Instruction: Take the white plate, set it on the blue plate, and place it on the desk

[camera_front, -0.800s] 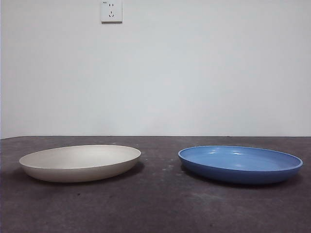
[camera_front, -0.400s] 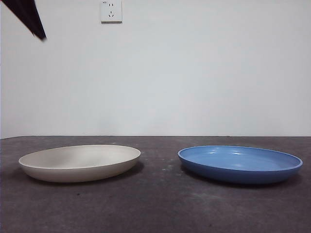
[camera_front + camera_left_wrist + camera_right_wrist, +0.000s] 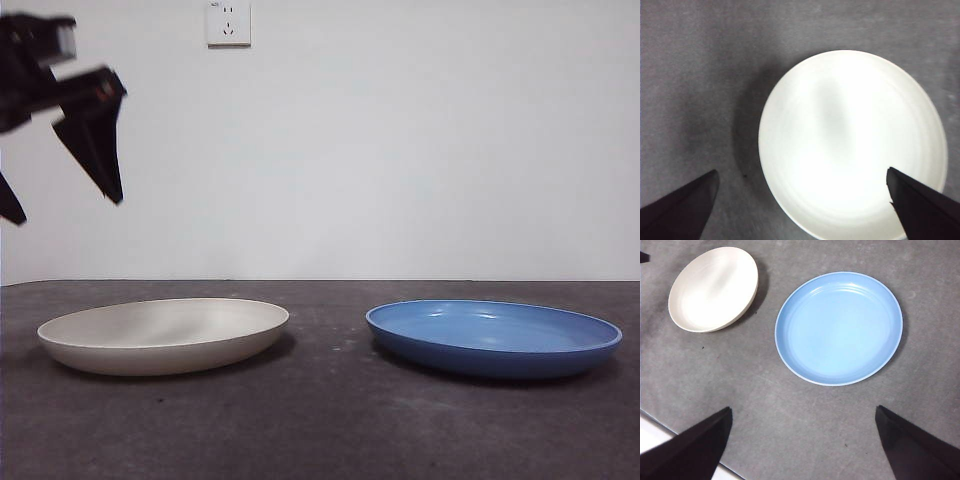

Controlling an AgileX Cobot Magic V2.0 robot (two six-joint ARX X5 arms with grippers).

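Observation:
The white plate [image 3: 165,335] rests on the desk [image 3: 330,420] at the left, and the blue plate [image 3: 495,335] rests at the right, a gap between them. My left gripper [image 3: 65,205] hangs open high above the white plate's left side, holding nothing. From the left wrist view, the white plate [image 3: 852,145] lies below the left gripper [image 3: 801,172], whose jaws stand wide apart. The right gripper [image 3: 803,409] is open and empty, far above the desk, looking down on the blue plate [image 3: 840,327] and the white plate [image 3: 712,287]. It is out of the front view.
A white wall with a socket [image 3: 229,22] stands behind the desk. The desk's edge [image 3: 650,432] shows in the right wrist view, near that gripper's jaw.
My left gripper has come down from the top left corner into the front view, toward the white plate. Both plates lie where they were.

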